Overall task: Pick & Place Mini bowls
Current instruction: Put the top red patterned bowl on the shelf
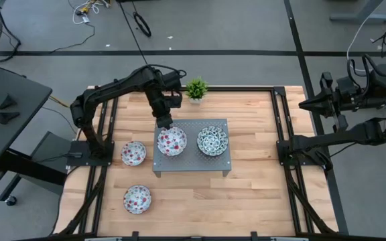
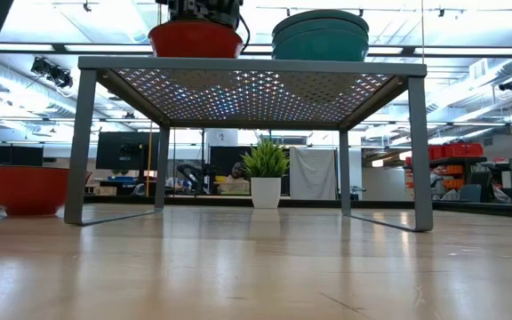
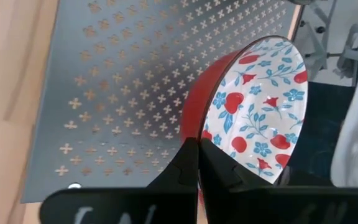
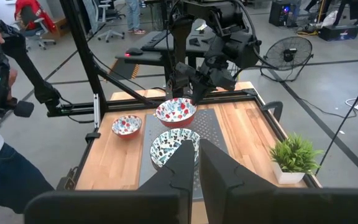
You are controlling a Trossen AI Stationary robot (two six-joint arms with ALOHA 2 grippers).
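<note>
My left jaws (image 1: 164, 122) are pinched shut on the rim of a red-spotted mini bowl (image 1: 172, 141), which sits on, or just above, the perforated metal stand (image 1: 191, 164) beside the blue-green patterned bowl (image 1: 212, 140). I cannot tell whether its foot already touches the plate. The risk, as I judge it, is in the thin edge grip: the rim runs straight between my two fingertips (image 3: 191, 163) while the rest of the bowl hangs out to one side, so a quick release or a sideways pull could tip it, let it skate across the smooth metal, or knock it into its neighbour (ceramic on ceramic would chip). Two more red-spotted bowls (image 1: 134, 152) lie on the bench (image 1: 260, 201) off the stand. My right arm waits outside the bench's edge, and its jaws (image 4: 196, 163) look nearly closed, holding nothing.
</note>
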